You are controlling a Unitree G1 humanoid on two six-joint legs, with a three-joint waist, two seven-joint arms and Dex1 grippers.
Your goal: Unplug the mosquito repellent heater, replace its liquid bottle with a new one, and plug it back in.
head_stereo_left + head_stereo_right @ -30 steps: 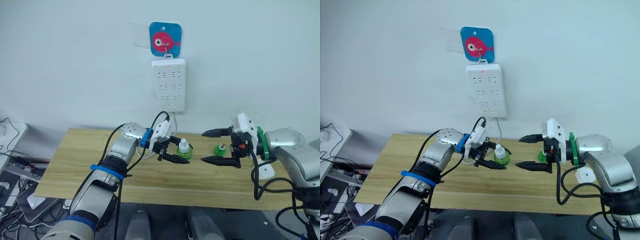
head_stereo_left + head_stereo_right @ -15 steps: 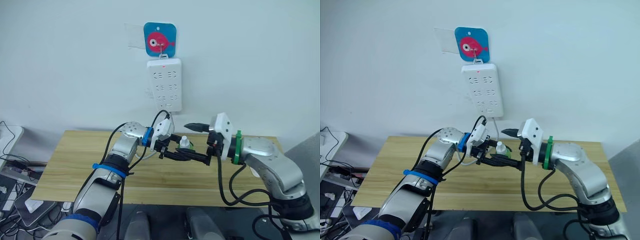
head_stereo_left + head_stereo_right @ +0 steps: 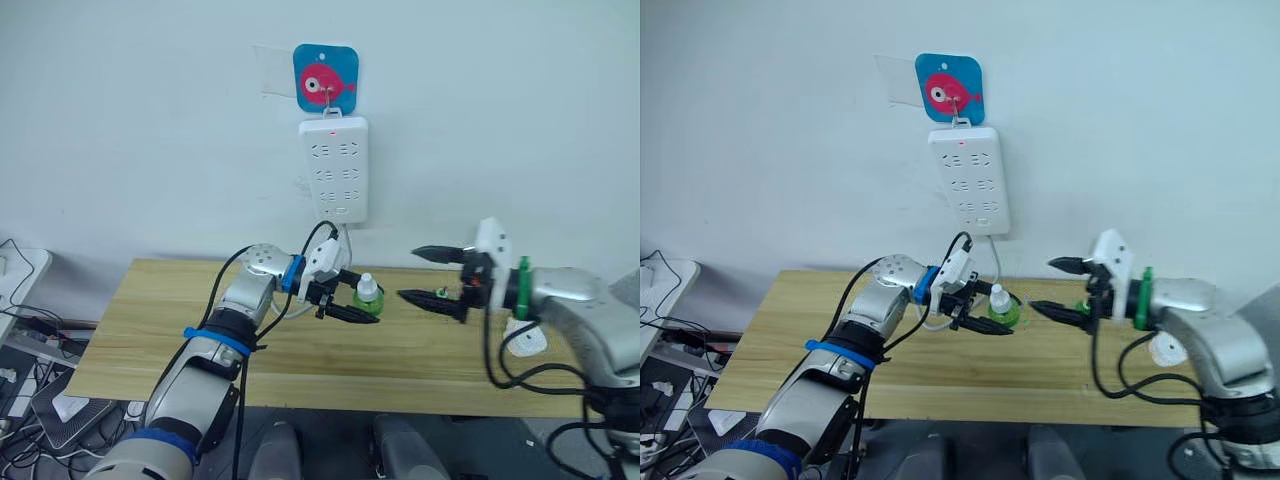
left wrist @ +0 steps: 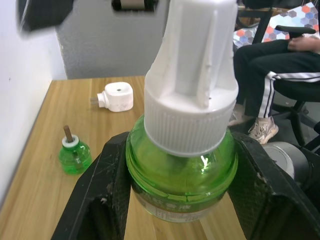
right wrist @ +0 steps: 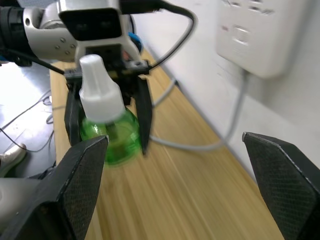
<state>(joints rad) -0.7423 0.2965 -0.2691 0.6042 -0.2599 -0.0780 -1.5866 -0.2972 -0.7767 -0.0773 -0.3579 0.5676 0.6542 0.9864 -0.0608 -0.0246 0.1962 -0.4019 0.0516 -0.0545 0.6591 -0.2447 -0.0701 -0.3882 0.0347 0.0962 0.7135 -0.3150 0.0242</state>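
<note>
Right gripper [image 3: 428, 275] withdrawn, two bottles, capped bottle [image 4: 181, 150] gripped left.

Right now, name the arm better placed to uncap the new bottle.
Right. The left gripper already clamps the bottle, and the right gripper hangs open beside it, facing its white cap.

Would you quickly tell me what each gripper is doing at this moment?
Left gripper: shut on the capped green bottle.
Right gripper: open, holding nothing, above the table.
</note>
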